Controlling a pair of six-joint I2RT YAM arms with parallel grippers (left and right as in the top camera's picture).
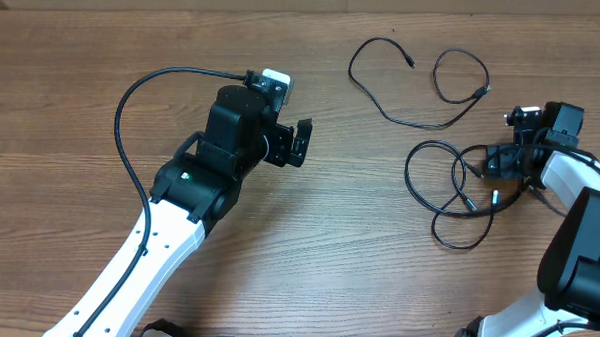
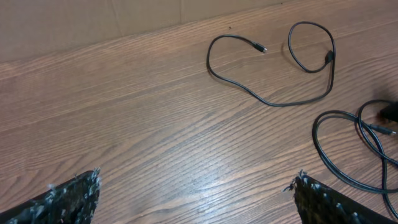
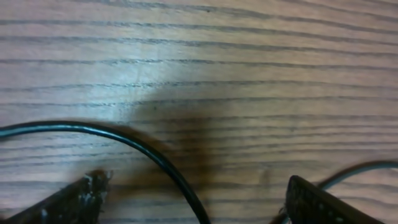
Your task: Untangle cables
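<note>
- Overhead view: wood-grain tabletop [image 1: 357, 261]. The left hand [image 1: 299, 143] sits left of centre, well apart from all cords. One loose cable [image 1: 422, 126] lies alone toward the far edge in an open double curl, with a small plug at each end. The tangled cables [image 1: 451, 194] lie at the right in overlapping loops. The right hand [image 1: 488, 161] is at their right side and points into the bundle.
- Left wrist view: the left hand [image 2: 196, 196] is spread wide. Its fingertips [image 2: 68, 199] show in the bottom corners, with only bare tabletop [image 2: 155, 124] between them. The loose cable [image 2: 267, 103] is ahead, and the tangled cables [image 2: 318, 142] are at the right edge.
- Right wrist view: the right hand [image 3: 196, 199] is low over the tabletop [image 3: 199, 50]. Its fingertips [image 3: 68, 199] stand far apart and are not clamped on anything. One strand of the tangled cables [image 3: 124, 135] arcs across the gap between them, and another strand shows at the right.
</note>
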